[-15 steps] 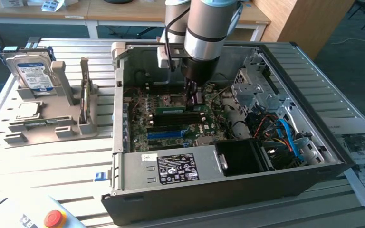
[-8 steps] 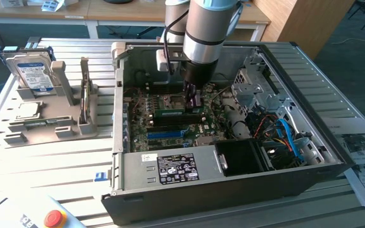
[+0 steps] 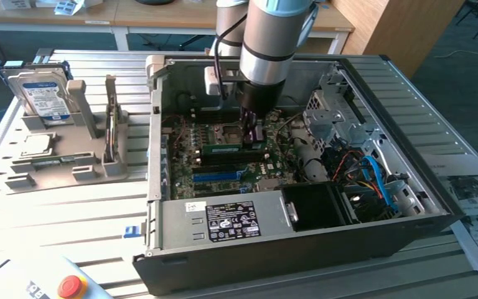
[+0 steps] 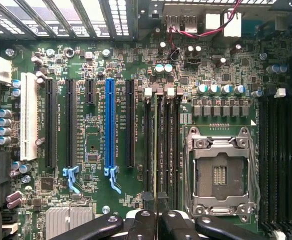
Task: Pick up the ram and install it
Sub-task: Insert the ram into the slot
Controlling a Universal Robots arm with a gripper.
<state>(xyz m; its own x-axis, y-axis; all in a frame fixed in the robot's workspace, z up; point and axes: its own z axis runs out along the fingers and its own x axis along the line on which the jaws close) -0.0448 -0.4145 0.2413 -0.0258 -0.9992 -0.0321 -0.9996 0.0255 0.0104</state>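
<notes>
**Ram, a long slim green circuit-board stick (image 3: 222, 148), gripped at the memory slots**

The black end effector (image 4: 156, 214) is pinched narrow on the stick (image 4: 155, 150), which the wrist view shows edge-on. It is inside the open black computer case (image 3: 305, 249) on the slatted metal counter (image 3: 73, 212). The stick lines up with the black memory slots (image 4: 175, 145), just beside the empty silver processor socket (image 4: 219, 175). I cannot tell whether its edge has entered a slot.

Likely risks:
- A slight offset or tilt would land it on a slot wall.
- A mismatched notch or closed white end latches (image 4: 147, 92) would block seating.
- Pressing on regardless could flex the green motherboard (image 4: 136, 60) or make the stick slip.
</notes>
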